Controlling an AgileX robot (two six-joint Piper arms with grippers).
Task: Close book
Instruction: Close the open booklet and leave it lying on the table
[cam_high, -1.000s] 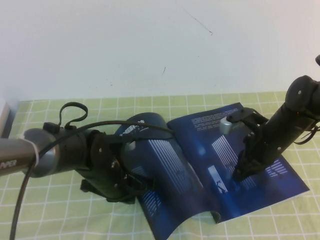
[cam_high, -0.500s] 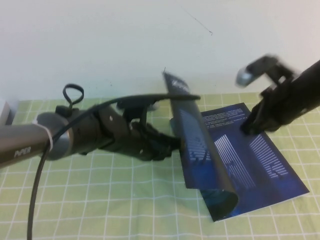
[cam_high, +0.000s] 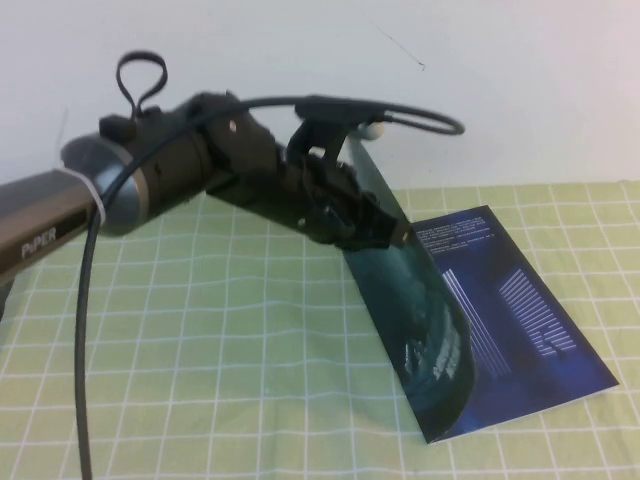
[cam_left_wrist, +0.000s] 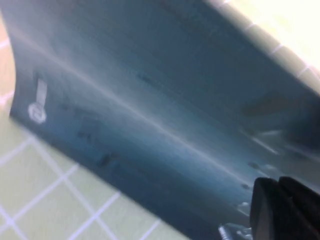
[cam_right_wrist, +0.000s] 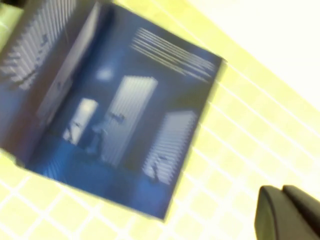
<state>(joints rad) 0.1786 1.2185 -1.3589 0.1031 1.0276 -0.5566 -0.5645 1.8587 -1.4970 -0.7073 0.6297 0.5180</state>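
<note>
A thin, floppy book (cam_high: 530, 320), I judge — its raised cover (cam_high: 425, 310) bows against my left gripper (cam_high: 385, 232), best pushed near the free edge — the rest lies flat on the counter (cam_high: 200, 350) below my right gripper (cam_right_wrist: 287, 212); whether either's jaws are shut I cannot tell.

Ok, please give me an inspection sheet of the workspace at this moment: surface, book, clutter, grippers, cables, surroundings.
Surface: green checked cloth, lying flat.
Job's things: blue book is half open. Its right half lies flat on the cloth, and the left cover is raised and curves over it, not yet down.
Clutter: nothing seen.
Grippers: left gripper is against the outer side of the raised cover, near its upper edge. Right gripper is outside the high view; its wrist view shows the book from a distance, so it is apart from the book.
Cables: black cable arches above the left gripper; it also hangs down beside the left arm.
Surroundings: white wall behind the cloth.
</note>
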